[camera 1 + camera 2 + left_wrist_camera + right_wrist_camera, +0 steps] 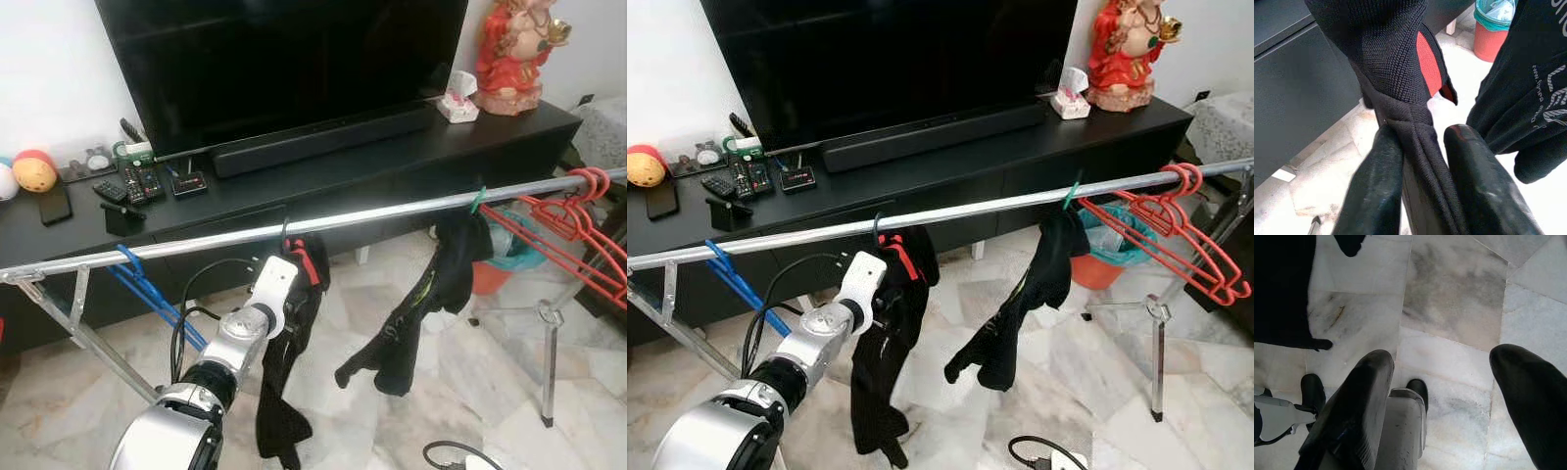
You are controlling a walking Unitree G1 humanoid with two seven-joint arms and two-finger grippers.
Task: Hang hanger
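Marble floor (460, 372) underlies drying rail (294, 228); TV console (392, 162) behind.

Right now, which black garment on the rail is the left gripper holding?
The black-and-red garment nearest the blue hanger; the left gripper pinches it. The other garment hangs untouched.

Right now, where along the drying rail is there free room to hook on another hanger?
The rail is bare between the black-and-red garment in the left end effector and the green-hooked black garment; also between the blue hanger and that first garment. The red hangers crowd the right end.
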